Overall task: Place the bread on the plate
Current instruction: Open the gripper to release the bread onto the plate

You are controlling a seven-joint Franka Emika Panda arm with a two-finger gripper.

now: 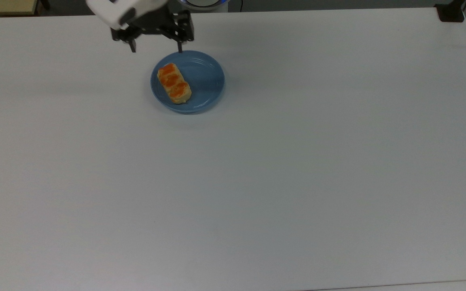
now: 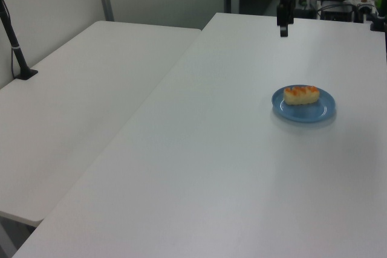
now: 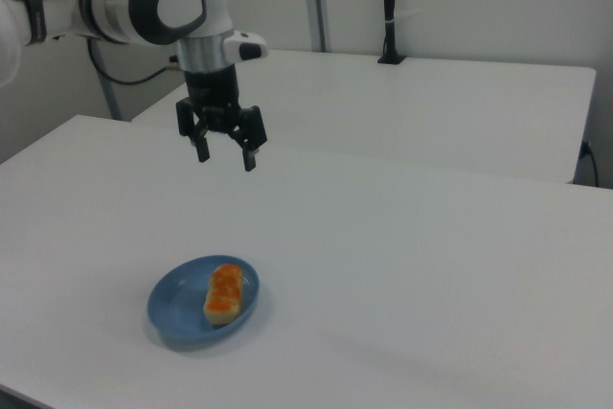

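The small oblong pale-yellow bread roll with orange glazed stripes (image 1: 174, 83) lies flat inside the round glossy blue plate (image 1: 208, 83), well below and clear of the black two-finger gripper (image 3: 226, 155), which hangs wide open and empty, so placement appears complete.

Top view looks down; side views face the table (image 1: 297, 182) roughly at right angles to each other.
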